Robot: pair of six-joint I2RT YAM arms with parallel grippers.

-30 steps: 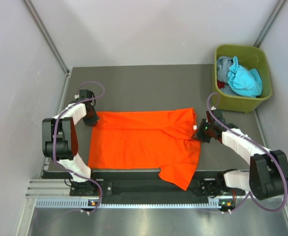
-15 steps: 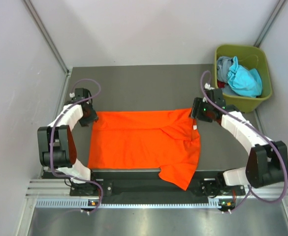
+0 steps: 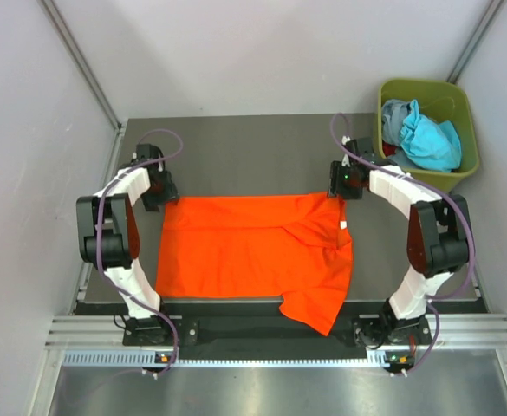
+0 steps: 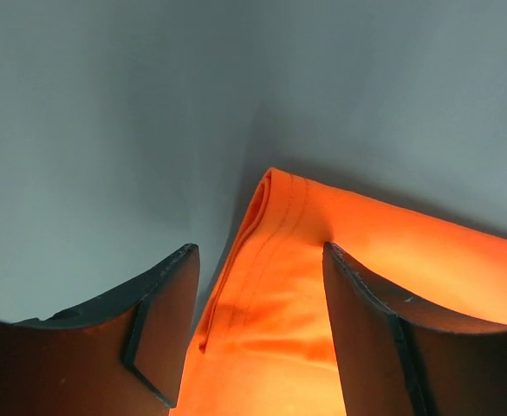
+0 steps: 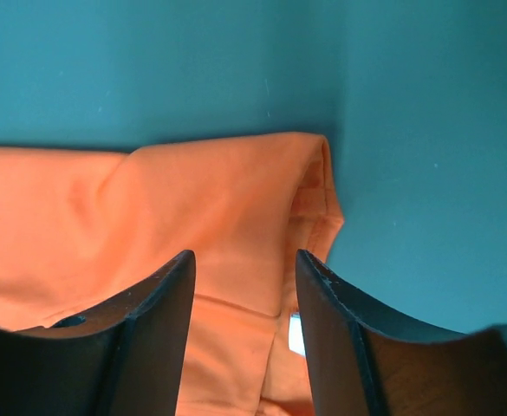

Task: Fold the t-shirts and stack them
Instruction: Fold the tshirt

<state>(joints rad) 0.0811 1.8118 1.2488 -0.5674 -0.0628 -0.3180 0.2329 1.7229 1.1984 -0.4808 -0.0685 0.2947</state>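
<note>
A bright orange t-shirt (image 3: 253, 251) lies folded and flat on the dark table, with one flap hanging over the near edge. My left gripper (image 3: 161, 194) hovers open at its far left corner. In the left wrist view the gripper (image 4: 259, 251) straddles the hemmed corner of the orange t-shirt (image 4: 322, 234) without touching it. My right gripper (image 3: 338, 184) stands open at the far right corner. The right wrist view shows that gripper (image 5: 246, 256) above the orange t-shirt (image 5: 192, 199), with the white label (image 5: 295, 334) beside one finger. More t-shirts, teal (image 3: 431, 139) and grey (image 3: 394, 117), are in the bin.
An olive-green bin (image 3: 413, 184) stands at the far right corner of the table, close behind the right arm. Grey walls enclose the table on the left, back and right. A metal rail runs along the near edge.
Both grippers opened and let go of the orange shirt. The right gripper moved from the shirt's right edge back to its far right corner. The left gripper drew slightly away from its corner.
</note>
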